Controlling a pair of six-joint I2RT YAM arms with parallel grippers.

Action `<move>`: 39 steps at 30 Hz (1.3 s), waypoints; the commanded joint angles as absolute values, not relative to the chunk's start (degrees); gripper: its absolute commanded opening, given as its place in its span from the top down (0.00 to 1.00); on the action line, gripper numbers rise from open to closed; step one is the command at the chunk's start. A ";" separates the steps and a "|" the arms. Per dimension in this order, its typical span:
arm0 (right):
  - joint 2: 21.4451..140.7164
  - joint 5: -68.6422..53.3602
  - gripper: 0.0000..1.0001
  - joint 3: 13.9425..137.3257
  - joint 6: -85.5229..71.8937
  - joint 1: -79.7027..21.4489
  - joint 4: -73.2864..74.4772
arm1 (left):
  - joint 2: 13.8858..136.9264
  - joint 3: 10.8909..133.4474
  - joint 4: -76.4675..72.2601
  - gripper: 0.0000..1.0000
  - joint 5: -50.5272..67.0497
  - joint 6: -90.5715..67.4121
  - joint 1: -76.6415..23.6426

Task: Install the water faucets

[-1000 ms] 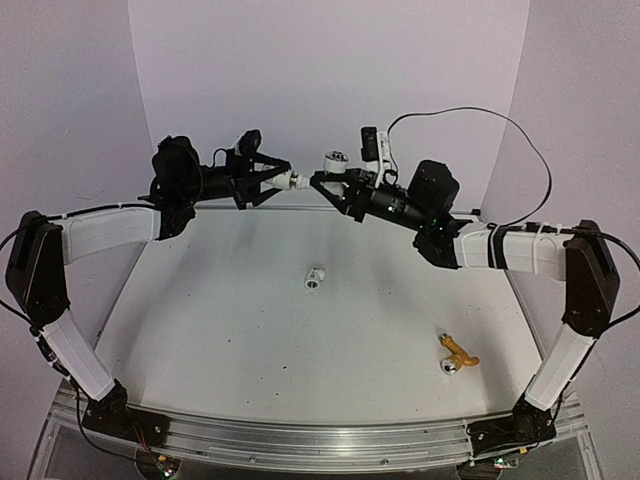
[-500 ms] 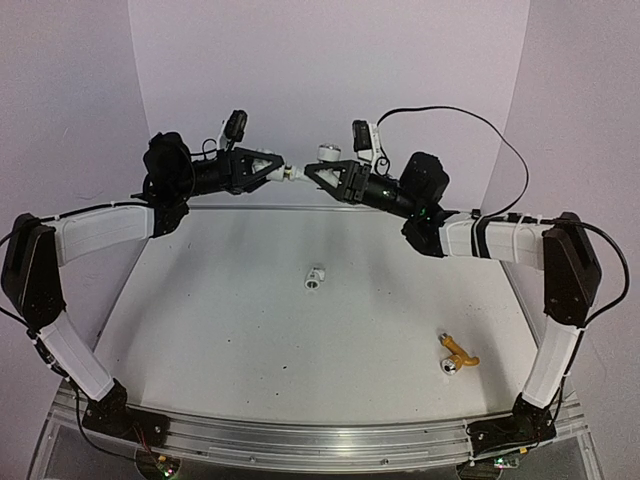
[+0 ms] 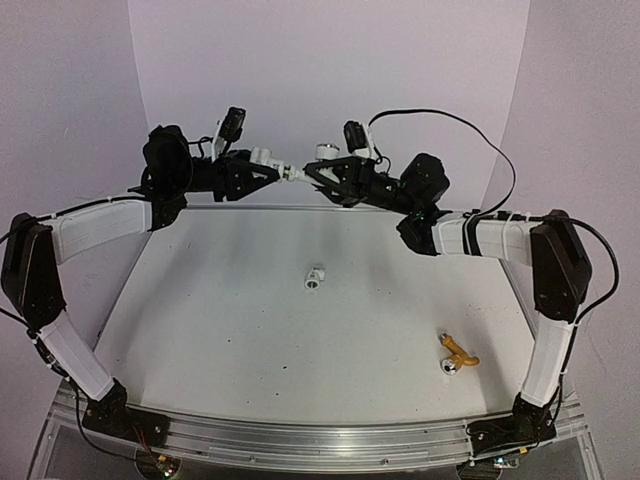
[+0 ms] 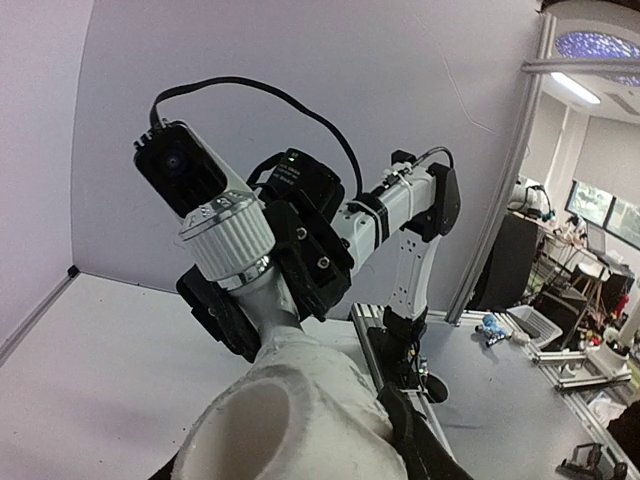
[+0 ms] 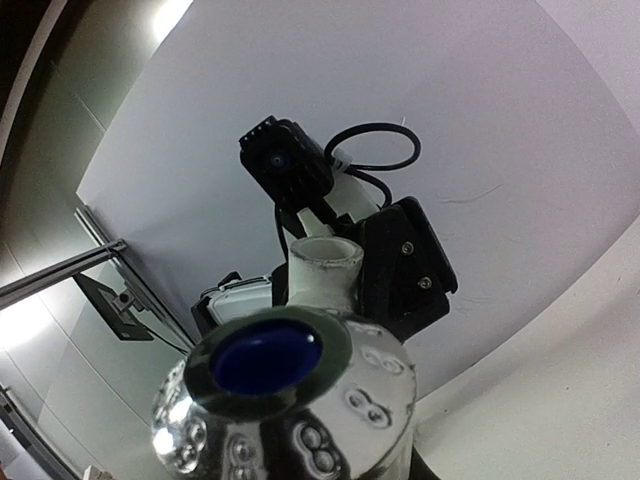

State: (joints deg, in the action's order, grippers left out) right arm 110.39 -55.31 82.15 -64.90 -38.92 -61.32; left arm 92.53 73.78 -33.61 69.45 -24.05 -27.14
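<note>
**While the white faucet (image 3: 326, 153) meets its fitting in the air, the other faucet waits below**

High above the far edge of the table (image 3: 220, 320), the right gripper (image 3: 312, 176) is closed on the white faucet. The left gripper (image 3: 274, 172) is closed on a white fitting (image 4: 285, 425), and the two parts touch end to end. I judge the faucet light and stiff, with a plastic thread easy to cross and a slippery silvery end, so the body is the better hold. The yellow-gold faucet (image 3: 457, 355) lies on the near right of the table, and a second fitting (image 3: 316, 276) lies mid-table. No container shows; the held fitting's near mouth shows nothing inside.
</note>
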 commanded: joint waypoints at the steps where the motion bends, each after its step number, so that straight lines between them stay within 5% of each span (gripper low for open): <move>1: 104.25 -48.73 1.00 83.37 -84.05 -43.33 -52.46 | 97.18 77.52 -35.24 1.00 76.76 -3.82 -32.19; 7: 101.48 -47.42 1.00 80.47 -62.19 -41.03 -47.65 | 94.79 72.68 -35.24 0.77 67.33 -34.23 -32.34; 12: 99.50 -47.84 1.00 78.96 -43.80 -40.26 -42.30 | 85.92 60.46 -35.29 0.31 56.06 -44.92 -34.62; 19: 91.87 -37.66 1.00 74.93 -16.97 -40.25 -26.59 | 76.16 52.12 -34.67 0.04 41.74 -57.74 -35.78; 26: 86.80 -24.13 1.00 72.03 -4.95 -40.27 -18.50 | 78.36 50.15 -34.43 0.06 28.35 -75.30 -35.00; 39: 87.95 -33.85 1.00 72.15 -17.60 -40.17 -23.77 | 92.29 59.33 -55.36 0.05 40.94 -63.84 -35.06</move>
State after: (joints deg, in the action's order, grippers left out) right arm 88.29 -30.00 71.55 -13.10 -40.16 -16.95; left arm 90.63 55.51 -44.64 36.95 -66.00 -35.07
